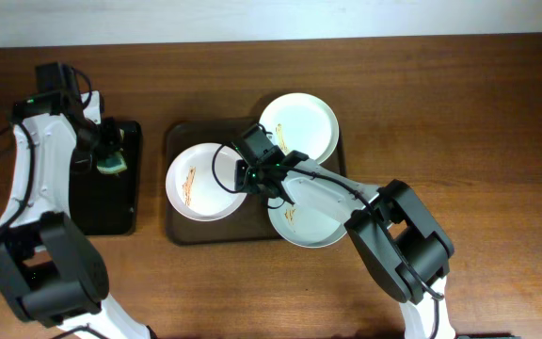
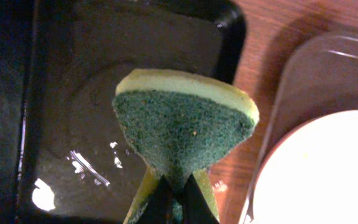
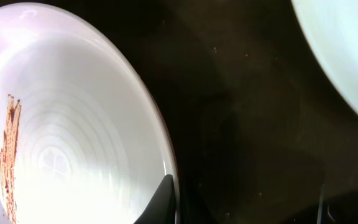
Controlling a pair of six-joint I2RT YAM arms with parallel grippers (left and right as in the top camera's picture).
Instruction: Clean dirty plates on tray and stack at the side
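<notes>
Three plates lie in the dark-brown tray (image 1: pixel 179 141). A white plate (image 1: pixel 196 184) with an orange-brown smear is at the left, a pale mint plate (image 1: pixel 299 125) at the back, and another white plate (image 1: pixel 310 224) at the front, partly under my right arm. My right gripper (image 1: pixel 251 176) is shut on the right rim of the left white plate (image 3: pixel 73 124); one dark finger (image 3: pixel 162 200) rests on that rim. My left gripper (image 1: pixel 111 158) hangs over the small black tray (image 1: pixel 125 202), shut on a green-and-yellow sponge (image 2: pixel 182 124).
The small black tray (image 2: pixel 73 74) is wet and glossy under the sponge. Just right of it, past a strip of wooden table (image 2: pixel 260 50), is the brown tray's rim (image 2: pixel 303 68) and the white plate (image 2: pixel 322 174). The mint plate (image 3: pixel 347 50) is seen beyond the tray floor (image 3: pixel 247 124).
</notes>
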